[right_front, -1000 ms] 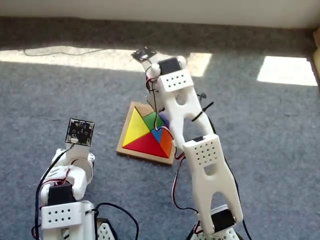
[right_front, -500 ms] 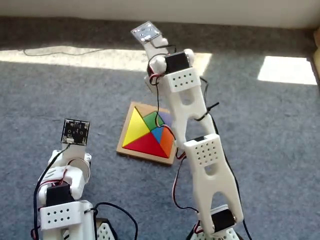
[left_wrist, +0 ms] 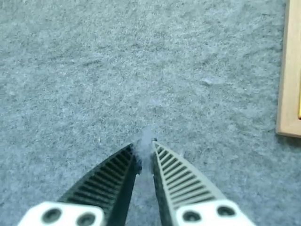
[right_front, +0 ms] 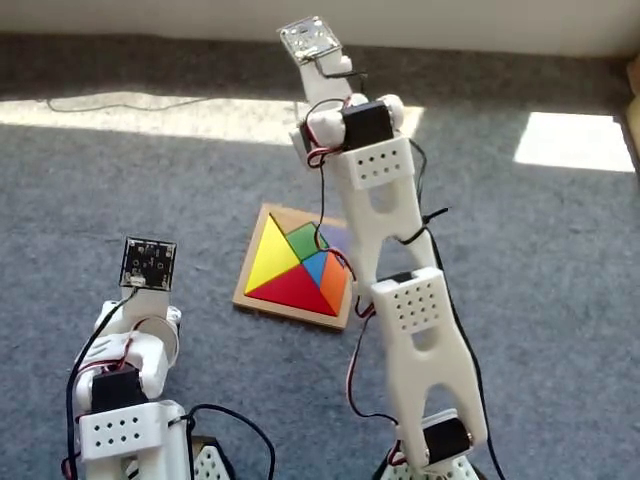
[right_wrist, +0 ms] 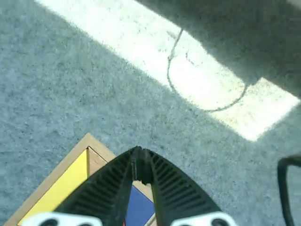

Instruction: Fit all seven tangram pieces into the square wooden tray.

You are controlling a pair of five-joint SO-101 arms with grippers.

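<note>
— What are your right fingers doing?
— I am holding the right gripper (right_wrist: 141, 157) pressed together and pinching nothing. Over the last second I have been lifting it up and swinging it out past the far corner of the tray (right_wrist: 56, 173), so that corner is now lying low beneath my fingertips.

— What is lying in the tray?
— Just behind my fingertips the yellow piece (right_wrist: 66, 193) and the blue piece (right_wrist: 136, 205) are resting flat inside the rim. From above, the red piece (right_front: 295, 290), the green piece (right_front: 303, 240) and the orange piece (right_front: 333, 283) are sitting flush beside them. A wood-coloured wedge (right_wrist: 96, 162) is showing in the corner nearest my fingertips. I cannot tell whether it is bare floor or a piece, and my own arm is covering one edge.

— And farther out?
— Beyond my fingertips the carpet (right_wrist: 47, 70) is running out to a sun patch (right_wrist: 141, 52), and a thin cable (right_wrist: 207, 110) is lying across it.

— The left side?
— The left gripper (left_wrist: 145, 147) is barely shifting. Its fingers are almost touching and holding nothing, they are hanging over carpet, and the tray's rim is well off to one side.

— So where is the task standing?
— I am backing away with nothing in either gripper, so I am judging the fitting to be done or nearly done. That wedge is the one doubt.
</note>
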